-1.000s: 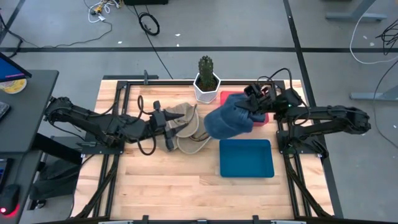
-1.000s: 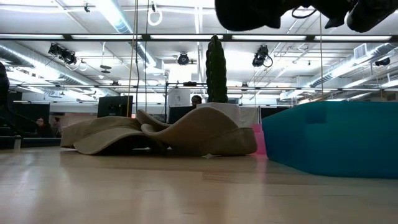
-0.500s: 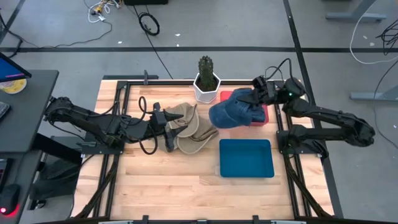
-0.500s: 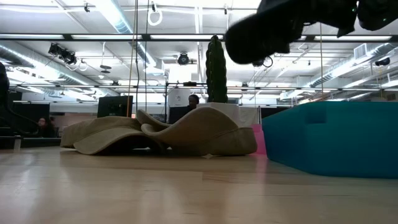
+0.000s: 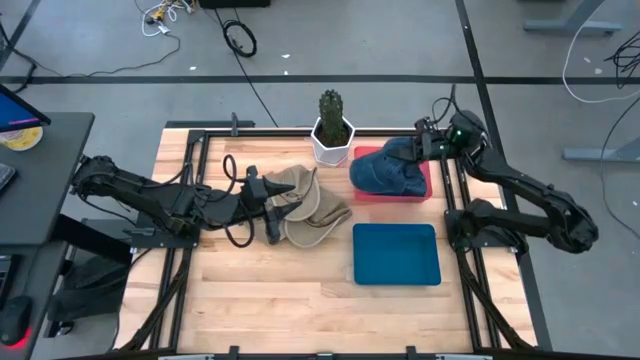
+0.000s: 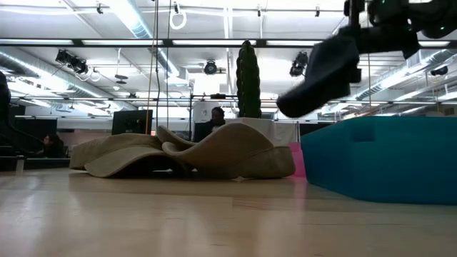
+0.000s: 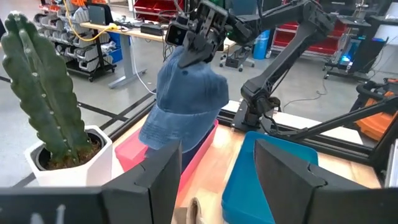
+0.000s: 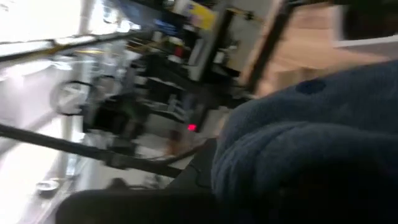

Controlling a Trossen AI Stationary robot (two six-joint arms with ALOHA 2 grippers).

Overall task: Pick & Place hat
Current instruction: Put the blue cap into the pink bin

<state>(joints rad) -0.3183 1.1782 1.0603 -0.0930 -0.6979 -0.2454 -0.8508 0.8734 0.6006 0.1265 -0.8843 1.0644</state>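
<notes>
Two bins sit on the right half of the table: a pink tray (image 5: 420, 190) at the far side and a blue bin (image 5: 396, 254) nearer, which holds nothing visible. The blue denim hat (image 5: 385, 172) hangs over the pink tray, pinched at its far right edge by the right gripper (image 5: 424, 147), jaws pressed together on the fabric. Just left of the tray stands a cactus (image 5: 331, 108) in a white pot (image 5: 331, 146). The left gripper (image 5: 276, 210), fingers spread, is held high above the beige hats (image 5: 312, 208) piled mid-table.
</notes>
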